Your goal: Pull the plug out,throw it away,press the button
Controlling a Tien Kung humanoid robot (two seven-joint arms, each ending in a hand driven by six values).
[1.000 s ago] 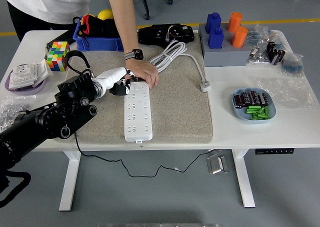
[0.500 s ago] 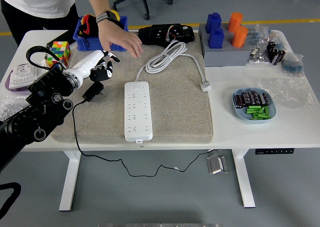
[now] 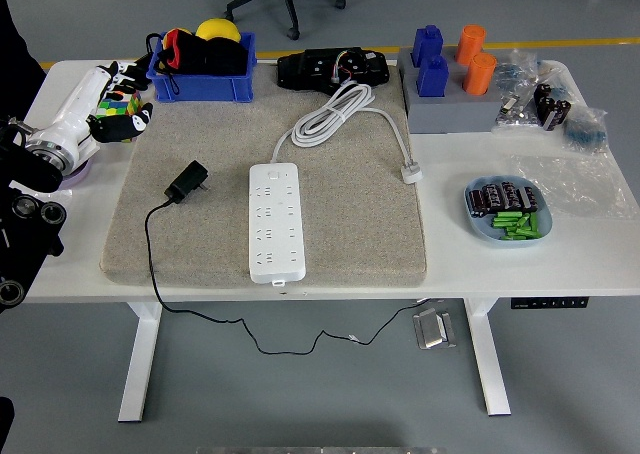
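Note:
The white power strip [image 3: 276, 221] lies lengthwise on the grey felt mat [image 3: 350, 224], with nothing plugged into it. The black plug [image 3: 187, 182] rests on the mat to the strip's left. Its thin black cable [image 3: 150, 264] runs over the table's near edge and hangs below. My left hand [image 3: 118, 114], white with black fingers, hovers at the table's far left corner, well away from the plug. Its fingers are relaxed and hold nothing. The right arm is out of view.
A blue bin [image 3: 200, 69] of black, red and yellow things, a black device [image 3: 333, 69] and the strip's coiled white cord [image 3: 335, 109] lie at the back. A colour cube [image 3: 118, 99] sits behind my hand. A grey block [image 3: 450, 104] and a blue dish [image 3: 505, 212] stand right.
My left arm has swung back left and up, away from the strip. The plug has come out, and it now lies loose on the mat. The person's hand has left the table.

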